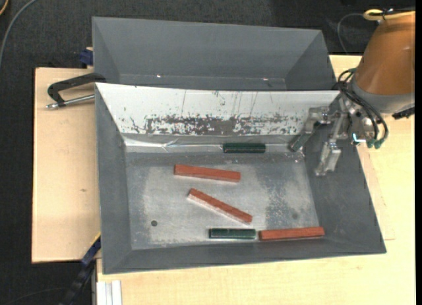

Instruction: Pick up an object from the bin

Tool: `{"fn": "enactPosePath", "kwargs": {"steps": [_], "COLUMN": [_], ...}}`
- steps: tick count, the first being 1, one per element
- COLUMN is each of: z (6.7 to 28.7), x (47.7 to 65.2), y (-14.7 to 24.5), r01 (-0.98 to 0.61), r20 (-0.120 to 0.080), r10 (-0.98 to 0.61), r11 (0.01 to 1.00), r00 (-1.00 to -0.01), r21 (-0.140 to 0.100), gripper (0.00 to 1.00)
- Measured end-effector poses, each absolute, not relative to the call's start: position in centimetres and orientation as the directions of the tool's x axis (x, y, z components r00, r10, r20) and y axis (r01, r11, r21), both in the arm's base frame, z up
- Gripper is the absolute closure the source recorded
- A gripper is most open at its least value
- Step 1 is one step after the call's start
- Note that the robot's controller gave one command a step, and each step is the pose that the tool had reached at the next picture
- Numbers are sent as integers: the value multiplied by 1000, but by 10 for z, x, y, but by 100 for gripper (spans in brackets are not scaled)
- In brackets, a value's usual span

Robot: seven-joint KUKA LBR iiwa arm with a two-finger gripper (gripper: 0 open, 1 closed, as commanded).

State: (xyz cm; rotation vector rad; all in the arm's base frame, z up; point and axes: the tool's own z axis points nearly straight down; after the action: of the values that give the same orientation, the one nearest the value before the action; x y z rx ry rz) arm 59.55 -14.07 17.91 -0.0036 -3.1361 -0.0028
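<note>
**End effector hangs open at the bin's right back corner, a dark green bar nearest to it**

From where I stand, the end effector hangs over the right back corner of the grey bin. Its two fingers are spread apart with nothing between them. It sits above the sloping right wall and the edge of the floor, not over any of the loose pieces.

The nearest thing is a short dark green bar, off toward the view's left of the fingers. It lies flat, tight against the foot of the back wall, with its long axis running along that wall. I'd judge that wall to be the snag: a finger has little room to get behind the bar, so closing across its short side looks awkward.

Further out, everything lies apart on the floor with no heap:

- A red-brown bar lies near the middle, almost parallel to the back wall.
- A second red-brown bar lies just below it, slanting down toward the right.
- Another dark green bar and an orange-red bar lie end to end along the front wall.

The two middle bars have bare floor on both long sides, so they look like the easier picks. Nothing stands between them and the end effector.
</note>
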Motion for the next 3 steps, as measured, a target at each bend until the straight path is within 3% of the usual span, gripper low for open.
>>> {"fn": "enactPosePath", "kwargs": {"steps": [1,2,3], "z": [104,84,75], "x": [546,589,583], "y": [-55,5,46], "r01": [-333,-356,-437], "r20": [2,-9,-3], "r10": [-333,-356,-437], "r11": [943,934,900], "r00": [-943,-934,-900], "r21": [4,2,2], "gripper": [0,0,0]}}
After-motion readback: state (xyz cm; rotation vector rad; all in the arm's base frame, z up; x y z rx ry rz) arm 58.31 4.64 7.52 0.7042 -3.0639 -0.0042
